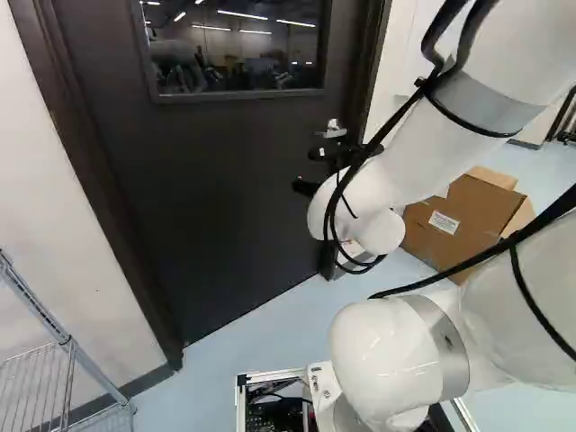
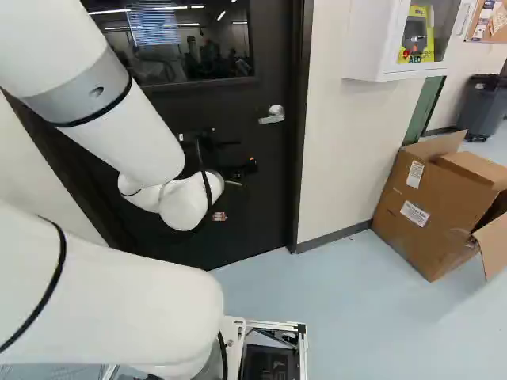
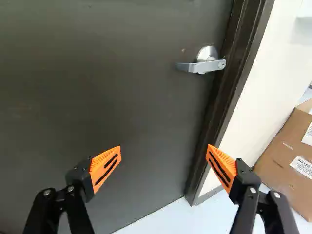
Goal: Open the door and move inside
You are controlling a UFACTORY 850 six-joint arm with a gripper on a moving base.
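Holding the tool wide apart and empty before the shut door, short of the lever near the frame, presumably to leave room for closing around it before turning it down and pushing through.

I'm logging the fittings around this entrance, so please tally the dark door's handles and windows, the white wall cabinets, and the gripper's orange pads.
Door handle: 1
Door window: 1
White wall cabinet: 1
Orange pads: 2
Total: 5
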